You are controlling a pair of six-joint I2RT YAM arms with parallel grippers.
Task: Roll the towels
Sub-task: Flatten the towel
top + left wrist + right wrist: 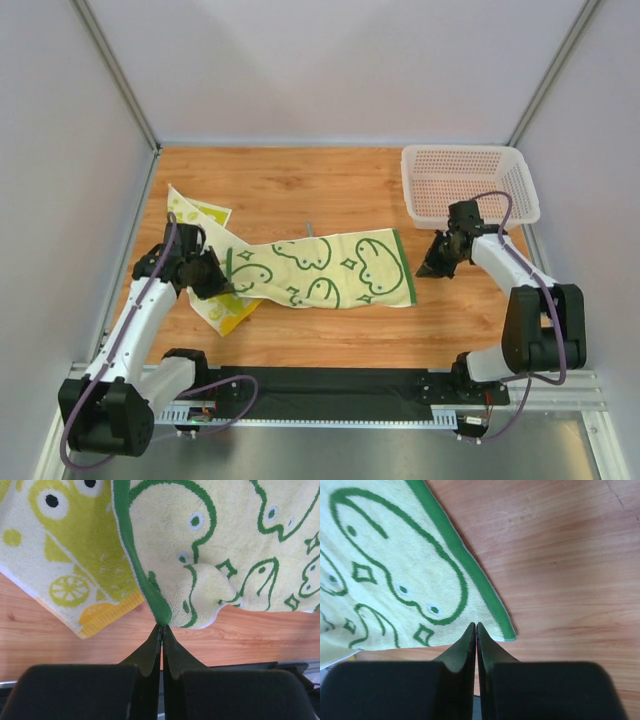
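A cream-yellow towel with green frog-like outlines and a green hem lies spread across the middle of the table. My left gripper is at its left end. In the left wrist view the left gripper is shut on the green hem, which rises to the tips and puckers the cloth. A second towel, cream with lime and yellow fruit shapes, lies partly under the first. My right gripper is just off the right end. In the right wrist view the right gripper is shut above the flat towel corner, holding nothing.
A white perforated basket stands at the back right corner, just behind the right arm. Grey walls close in the wooden table on three sides. A black rail runs along the near edge between the arm bases.
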